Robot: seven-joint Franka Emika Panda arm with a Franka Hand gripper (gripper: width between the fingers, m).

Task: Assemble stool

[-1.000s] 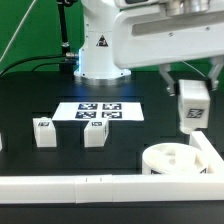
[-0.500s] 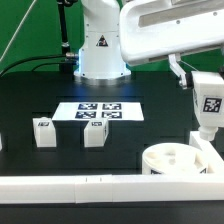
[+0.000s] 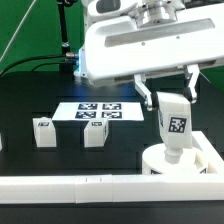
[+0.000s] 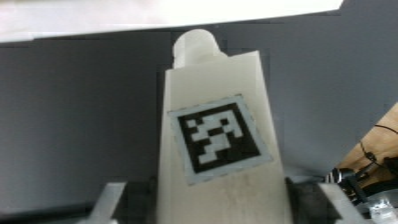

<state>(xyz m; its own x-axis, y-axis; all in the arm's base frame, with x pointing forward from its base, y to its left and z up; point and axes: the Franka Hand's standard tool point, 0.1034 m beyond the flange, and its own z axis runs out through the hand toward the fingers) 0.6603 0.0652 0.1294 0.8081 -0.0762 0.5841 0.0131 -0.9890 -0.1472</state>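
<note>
My gripper (image 3: 172, 98) is shut on a white block leg (image 3: 173, 124) with a black-and-white tag. It holds the leg upright just above the round ring-shaped seat (image 3: 176, 161) at the exterior view's right. In the wrist view the leg (image 4: 217, 120) fills the middle, tag facing the camera, its peg end pointing away, and my gripper (image 4: 215, 196) clamps its near end. Two more block legs (image 3: 43, 131) (image 3: 95, 132) stand on the black table at the exterior view's left and middle.
The marker board (image 3: 99, 110) lies flat behind the two legs. A long white border wall (image 3: 70, 185) runs along the front edge and turns up beside the seat at the exterior view's right. The robot base (image 3: 99, 55) stands at the back.
The arm swung the held leg out toward the exterior view's right, then back left and down, so it now hangs upright over the seat with its tag facing the camera.
</note>
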